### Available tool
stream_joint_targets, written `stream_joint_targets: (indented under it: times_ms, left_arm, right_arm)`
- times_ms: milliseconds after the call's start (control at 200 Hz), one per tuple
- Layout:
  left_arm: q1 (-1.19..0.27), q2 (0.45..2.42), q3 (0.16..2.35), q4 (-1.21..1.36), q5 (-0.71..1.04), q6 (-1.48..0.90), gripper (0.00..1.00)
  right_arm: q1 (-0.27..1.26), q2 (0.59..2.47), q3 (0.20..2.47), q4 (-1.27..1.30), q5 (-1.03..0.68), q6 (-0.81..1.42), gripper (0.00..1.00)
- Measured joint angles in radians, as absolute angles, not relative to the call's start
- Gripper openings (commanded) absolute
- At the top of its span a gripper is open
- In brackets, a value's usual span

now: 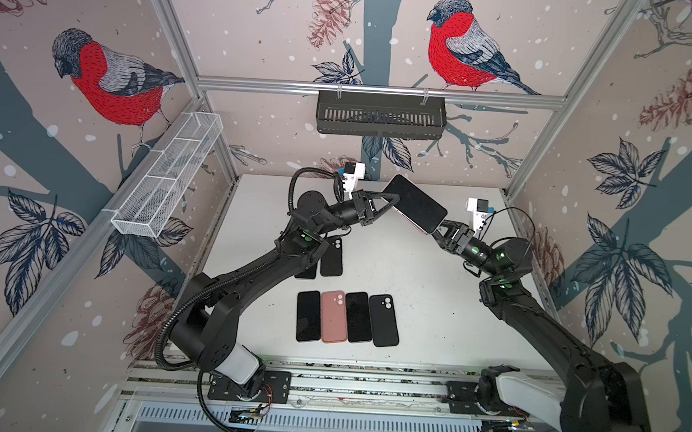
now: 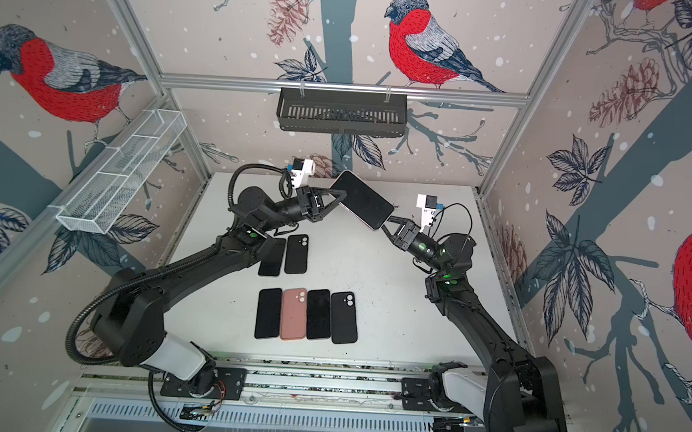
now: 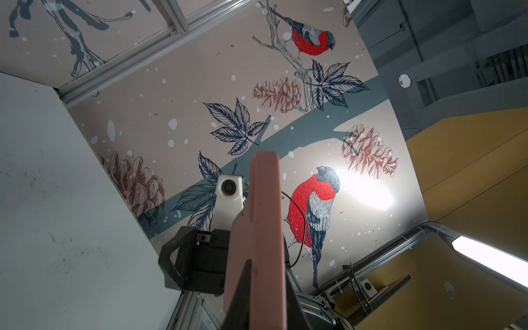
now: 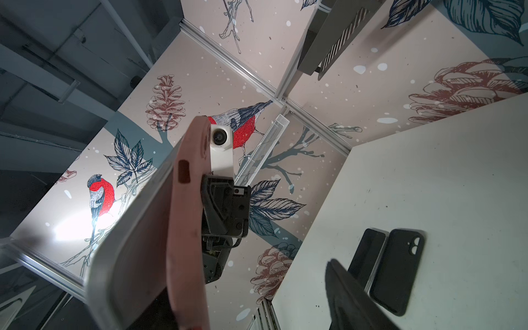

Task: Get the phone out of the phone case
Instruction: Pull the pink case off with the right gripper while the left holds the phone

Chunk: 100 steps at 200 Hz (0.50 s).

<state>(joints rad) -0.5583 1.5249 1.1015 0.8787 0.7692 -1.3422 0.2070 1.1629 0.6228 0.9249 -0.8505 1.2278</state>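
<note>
Pinching the case (image 3: 257,228) edge tight in the left jaws, holding the phone (image 1: 416,203) up above the worktop (image 1: 413,305). Holding the right jaws wide open by its corner.

We see the phone in its case (image 1: 415,204) between the left gripper (image 1: 394,200) and right gripper (image 1: 437,231), above the table (image 1: 412,313). A row of phones and cases (image 1: 347,318) lies in front.

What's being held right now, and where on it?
Left gripper pinches the cased phone near its camera end; right gripper stands open at the other end.
</note>
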Motion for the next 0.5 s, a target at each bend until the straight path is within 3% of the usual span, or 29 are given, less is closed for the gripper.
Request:
stream_joint_targets:
  times_ms: [175,385,500]
  left_arm:
    - [-0.558,1.531,1.083,0.86,0.792,-1.327,0.0]
    - [-0.539,1.563,1.081,0.854,0.836,-1.317,0.0]
    - [-0.531,1.594,1.09,0.829,0.855,-1.309,0.0]
  right_arm:
    - [0.176,1.176,0.619,0.945,-0.866,1.257,0.55]
    - [0.176,1.168,0.583,0.972,-0.894,1.285,0.2]
    - [0.171,1.147,0.555,0.966,-0.894,1.288,0.08]
